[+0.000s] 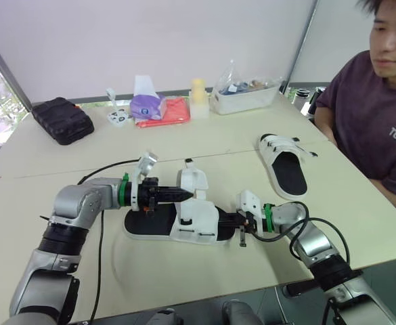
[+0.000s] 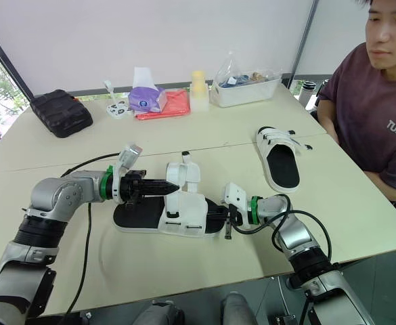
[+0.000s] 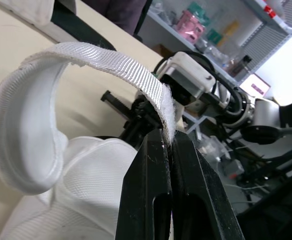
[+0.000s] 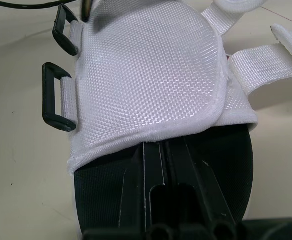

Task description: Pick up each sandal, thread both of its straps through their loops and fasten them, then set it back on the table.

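Left gripper [image 3: 168, 145]: jaws closed on the free end of a white webbing strap [image 3: 111, 62], which arcs up from the sandal's upper. Right gripper [image 4: 158, 147]: jaws pressed together, tips tucked at the edge of the white mesh flap [image 4: 146, 70], over the black footbed [image 4: 101, 190]. Two black strap loops [image 4: 56, 97] stand at the flap's side. The sandal [image 1: 150, 227] lies on the beige table [image 1: 204, 142] between both grippers. The second sandal [image 1: 283, 169] lies well apart, near a seated person [image 1: 380, 122].

Person's shirt [image 1: 377, 118]: white letters "TUA", then a fourth character, unclear.
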`<action>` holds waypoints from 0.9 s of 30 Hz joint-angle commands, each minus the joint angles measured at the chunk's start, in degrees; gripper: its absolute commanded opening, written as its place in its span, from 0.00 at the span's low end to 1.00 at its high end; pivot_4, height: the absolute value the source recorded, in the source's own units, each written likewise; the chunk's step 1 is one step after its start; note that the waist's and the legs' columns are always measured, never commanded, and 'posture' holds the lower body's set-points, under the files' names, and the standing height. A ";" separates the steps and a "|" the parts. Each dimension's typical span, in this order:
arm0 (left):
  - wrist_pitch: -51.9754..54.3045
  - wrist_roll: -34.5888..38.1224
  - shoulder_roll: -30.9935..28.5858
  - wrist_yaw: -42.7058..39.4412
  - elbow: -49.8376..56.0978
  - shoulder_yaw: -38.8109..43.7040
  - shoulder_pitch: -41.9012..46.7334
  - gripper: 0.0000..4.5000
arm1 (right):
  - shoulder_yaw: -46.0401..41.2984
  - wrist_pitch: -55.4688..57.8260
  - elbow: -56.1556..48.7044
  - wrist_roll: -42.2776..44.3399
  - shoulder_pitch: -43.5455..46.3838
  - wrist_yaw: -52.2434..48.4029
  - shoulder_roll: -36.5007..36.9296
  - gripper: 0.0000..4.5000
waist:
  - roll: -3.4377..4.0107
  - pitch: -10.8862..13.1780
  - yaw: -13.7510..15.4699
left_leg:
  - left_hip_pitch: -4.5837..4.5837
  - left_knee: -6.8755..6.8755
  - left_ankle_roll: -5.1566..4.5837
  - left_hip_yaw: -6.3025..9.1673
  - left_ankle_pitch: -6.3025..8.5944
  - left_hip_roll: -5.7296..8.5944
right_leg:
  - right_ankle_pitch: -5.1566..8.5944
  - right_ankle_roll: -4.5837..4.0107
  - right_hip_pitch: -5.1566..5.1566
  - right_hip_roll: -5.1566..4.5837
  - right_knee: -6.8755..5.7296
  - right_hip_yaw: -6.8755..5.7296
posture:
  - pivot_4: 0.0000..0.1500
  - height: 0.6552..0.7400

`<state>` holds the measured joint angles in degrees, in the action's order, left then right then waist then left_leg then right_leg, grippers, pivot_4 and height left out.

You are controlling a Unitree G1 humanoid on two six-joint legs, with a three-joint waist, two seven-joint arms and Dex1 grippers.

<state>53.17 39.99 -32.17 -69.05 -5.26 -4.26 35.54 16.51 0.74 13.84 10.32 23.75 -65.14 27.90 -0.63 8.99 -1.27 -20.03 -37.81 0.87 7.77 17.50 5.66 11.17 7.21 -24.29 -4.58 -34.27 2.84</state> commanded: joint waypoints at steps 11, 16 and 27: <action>2.71 1.68 -0.41 -1.81 2.39 -0.56 -0.54 0.01 | 2.41 2.23 3.50 -3.99 -1.73 1.25 -0.10 0.00 | 0.00 0.00 -0.01 | 0.00 0.02 0.00 0.00 0.00 0.00 | 0.00 0.00 0.00 0.00 0.01 0.00 | 1.00 1.00; 2.07 0.70 -1.31 -2.61 3.02 -1.54 -1.46 0.01 | 2.41 2.17 3.60 -4.04 -1.81 1.35 -0.14 0.00 | 0.00 0.00 0.02 | 0.01 0.05 0.00 0.00 0.00 -0.01 | 0.00 0.00 0.00 0.00 0.01 0.00 | 1.00 1.00; -6.67 -5.75 -2.74 -4.76 3.99 -6.27 -4.22 0.01 | 2.30 2.12 3.64 -4.00 -1.84 1.55 -0.28 0.00 | 0.00 0.00 0.03 | 0.03 0.15 0.02 -0.02 -0.01 -0.03 | 0.00 -0.01 -0.01 0.00 0.04 0.01 | 1.00 1.00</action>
<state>47.51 34.43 -33.92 -73.10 -3.25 -10.69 31.14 16.50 0.74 13.80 10.32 23.67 -65.05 27.79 -0.64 8.99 -1.24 -20.00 -37.66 0.90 7.75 17.48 5.62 11.17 7.20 -24.30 -4.57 -34.23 2.85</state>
